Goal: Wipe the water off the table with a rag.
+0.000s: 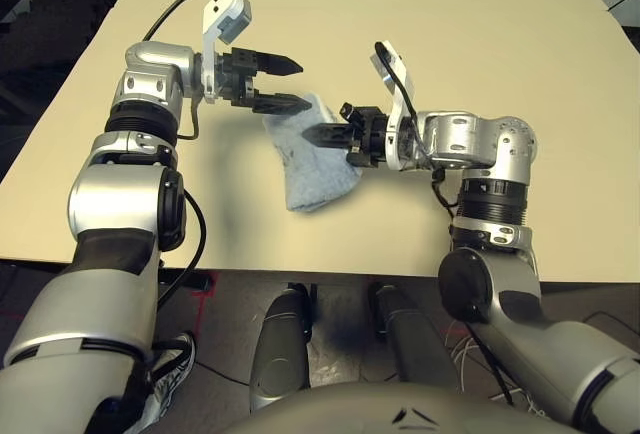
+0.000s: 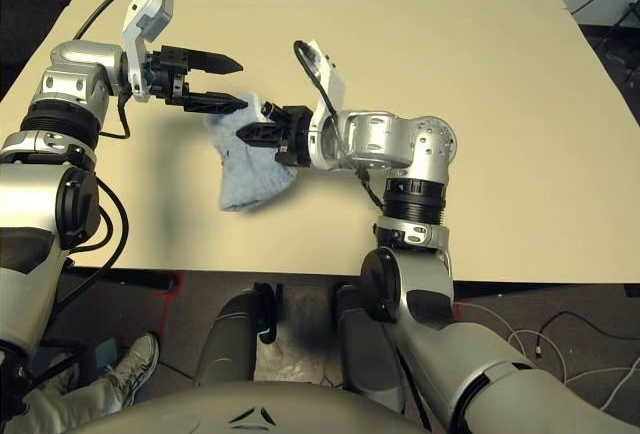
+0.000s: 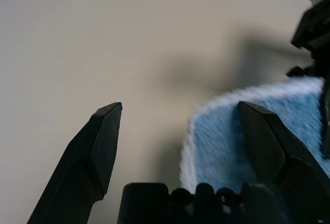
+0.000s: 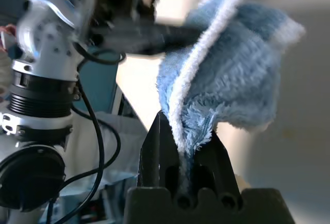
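The left gripper (image 1: 290, 82) is hovering at the rag's (image 1: 310, 169) far corner, its two black fingers (image 3: 98, 152) spread well apart and closing on nothing. One finger is sitting over the rag's top edge while the other is standing off to the side of the rag above bare desk (image 1: 450, 34) (whether the nearer finger is actually touching the cloth cannot be told).

The rag, light blue with a whitish edge strip, is hanging above the desk from the right gripper.

The right gripper (image 1: 312, 136) is reaching in from the rag's right side, its fingers (image 4: 154, 157) pressed together and pinching a fold of the rag between them, so that the cloth is hanging down from the fingertips. No droplets are making themselves visible on the desk around the rag.
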